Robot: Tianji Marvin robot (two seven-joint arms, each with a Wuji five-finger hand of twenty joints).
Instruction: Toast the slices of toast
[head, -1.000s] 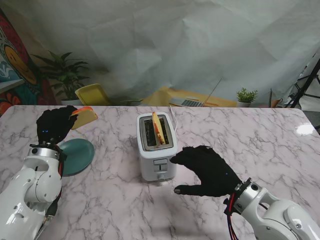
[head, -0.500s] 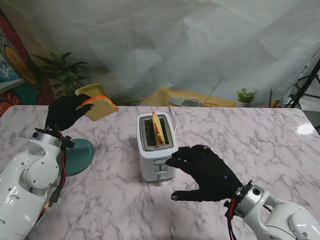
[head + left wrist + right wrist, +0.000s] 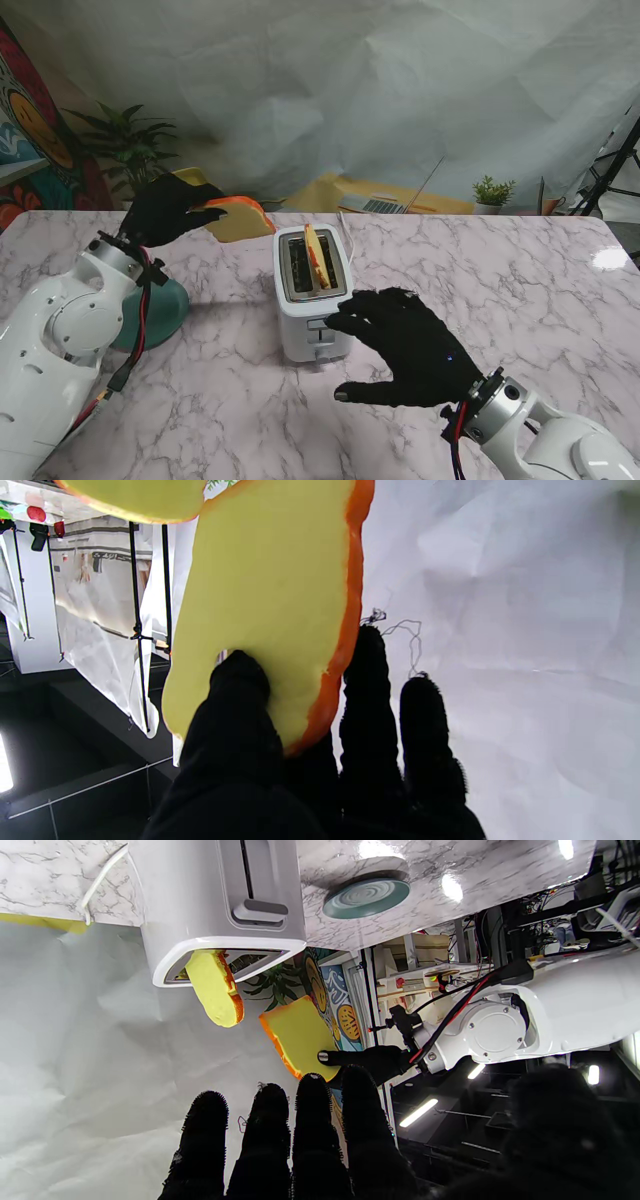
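Left hand [image 3: 165, 210] pinches a toast slice [image 3: 238, 212] by its crust edge, light, stiff, easily dropped; right hand [image 3: 408, 345], fingers spread and empty, hovers beside the toaster [image 3: 312, 300].

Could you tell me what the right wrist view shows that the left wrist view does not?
Only the right wrist view shows the toaster with a slice standing in one slot, its lever, the teal plate and the open right hand. Both wrist views show the thumb pressed on the carried slice. Both show that slice and the left hand.
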